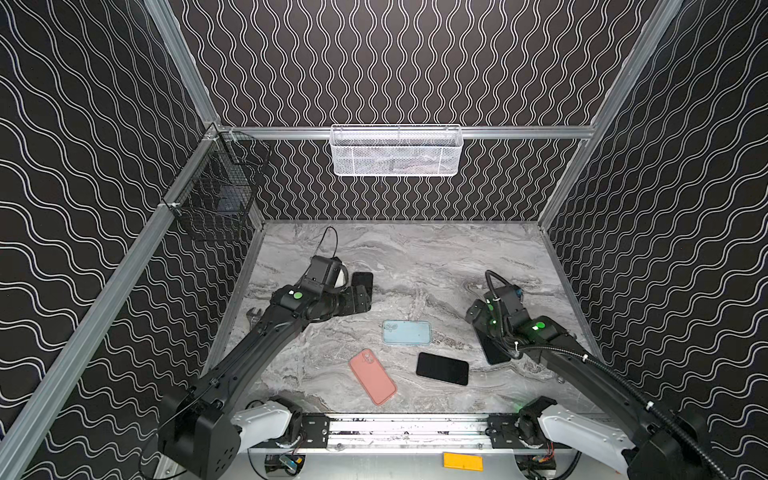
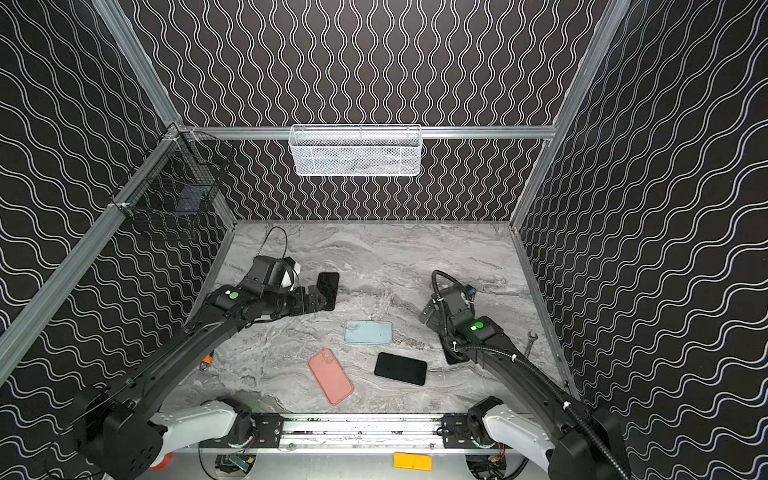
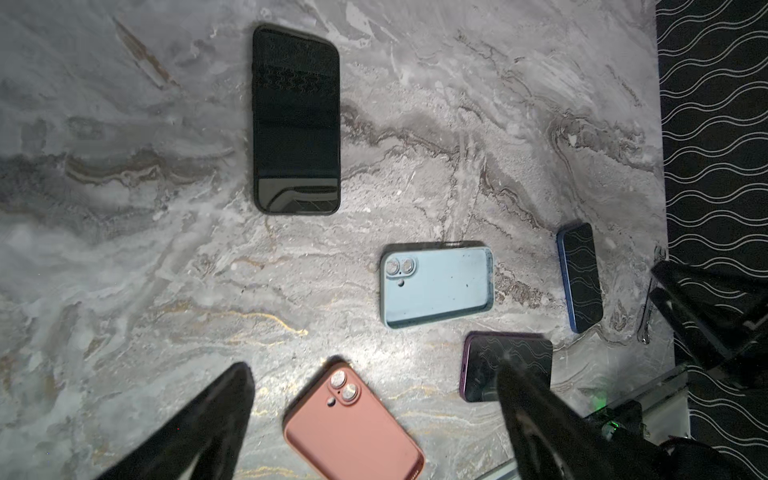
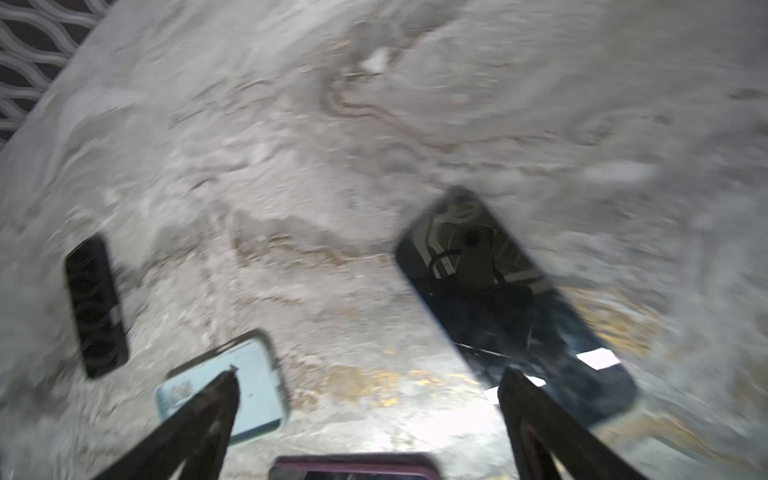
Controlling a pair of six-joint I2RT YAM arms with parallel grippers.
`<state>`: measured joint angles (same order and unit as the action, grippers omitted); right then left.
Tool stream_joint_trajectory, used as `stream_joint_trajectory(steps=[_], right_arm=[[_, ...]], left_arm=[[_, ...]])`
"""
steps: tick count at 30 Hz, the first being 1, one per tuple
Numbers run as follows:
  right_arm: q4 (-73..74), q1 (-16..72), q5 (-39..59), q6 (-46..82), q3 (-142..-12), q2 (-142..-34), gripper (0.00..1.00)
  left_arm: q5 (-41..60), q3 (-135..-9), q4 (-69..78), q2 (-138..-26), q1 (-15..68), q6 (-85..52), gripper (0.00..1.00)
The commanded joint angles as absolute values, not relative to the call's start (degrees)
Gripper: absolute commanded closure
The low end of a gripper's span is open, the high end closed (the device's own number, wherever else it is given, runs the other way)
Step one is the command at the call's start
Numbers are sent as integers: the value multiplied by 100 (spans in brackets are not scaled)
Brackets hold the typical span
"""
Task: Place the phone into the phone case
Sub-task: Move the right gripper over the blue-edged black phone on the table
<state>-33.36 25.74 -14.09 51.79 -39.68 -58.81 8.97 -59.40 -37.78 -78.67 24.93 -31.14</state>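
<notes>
Just beside the right gripper, hanging spread and empty, a dark phone is lying flat. Farther off, the light blue case is resting, and the left gripper is hanging spread too. Any closing pinch is risking a skid off the phone's thin edges, shoving it away.

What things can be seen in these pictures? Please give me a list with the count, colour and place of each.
Phones: three, dark screens up; black phone far left, purple-edged phone front middle, blue-edged phone on the right, partly hidden in both top views.
Cases: two; light blue case in the middle, pink case nearer the front, open side up.
Wrenches: two, silver; left wrench and right wrench at the table edges.
Baskets: two; white basket on the back rail, black basket on the left wall.
Table: one, grey marble.
Grippers: two, black; left gripper and right gripper, both open and empty.
</notes>
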Motion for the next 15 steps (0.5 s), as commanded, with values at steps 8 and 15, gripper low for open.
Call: stream_joint_trajectory(steps=[8,15], right_arm=[[-3329,1255,-1068,4549,-3755,-6653,1],[-3187,1027,-906,4155,-4097,-7378,1]], left_arm=[[1089,-6231,-3397,-8297,2646,-2543,3],[1453,-6682,-3494,-8792,2786,-2365,3]])
